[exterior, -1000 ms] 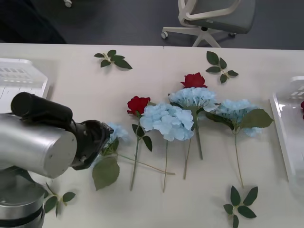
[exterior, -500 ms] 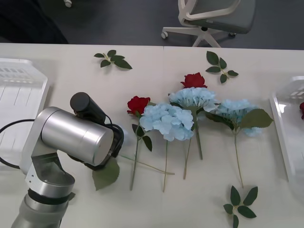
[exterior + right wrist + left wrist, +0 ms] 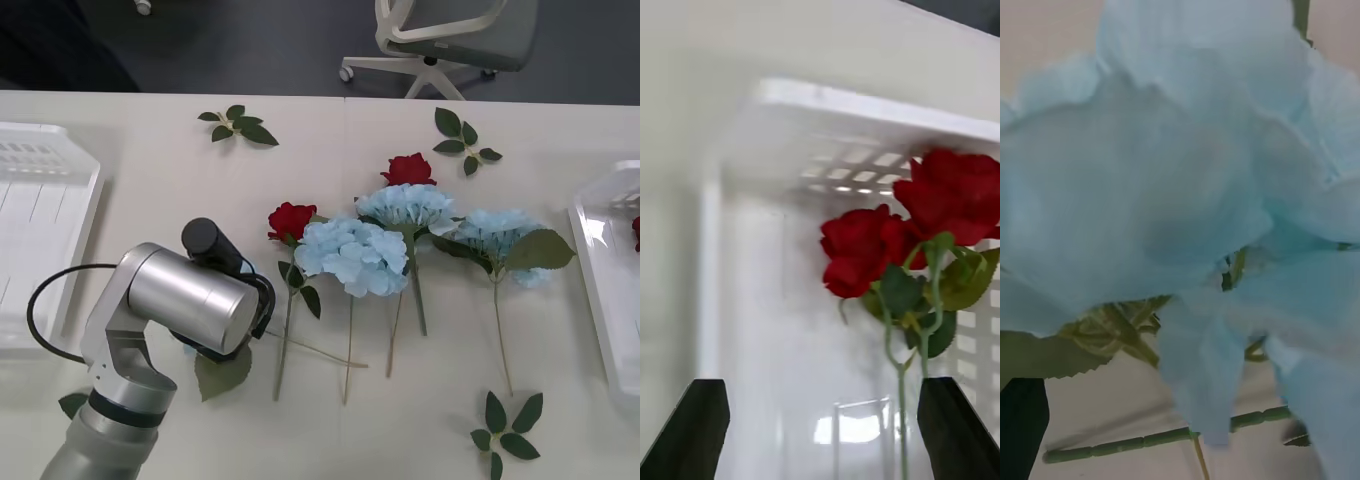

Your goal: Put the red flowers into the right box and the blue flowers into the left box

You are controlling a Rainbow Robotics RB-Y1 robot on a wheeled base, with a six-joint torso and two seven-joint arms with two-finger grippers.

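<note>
Three pale sky-blue artificial hydrangea heads (image 3: pixel 355 255) lay on the white table (image 3: pixel 150 190) at its middle, their long green stems running toward the near edge. A fourth blue cluster (image 3: pixel 1150 180) sat just left of them, pressed close under the left gripper (image 3: pixel 245 290), whose silver arm covered it from above; those fingers were wide apart. Two velvety red roses (image 3: pixel 291 219) lay among the hydrangeas, one at their left, one farther back. Two more red roses (image 3: pixel 865 251) rested inside the shallow white right tray (image 3: pixel 600 240) at the table's right edge, where the right gripper (image 3: pixel 820 420) hovered with black fingers (image 3: pixel 696 427) spread apart. The matching left tray (image 3: pixel 40 230) sat at the left edge. Loose green leaf sprigs (image 3: pixel 237 125) lay scattered around.
</note>
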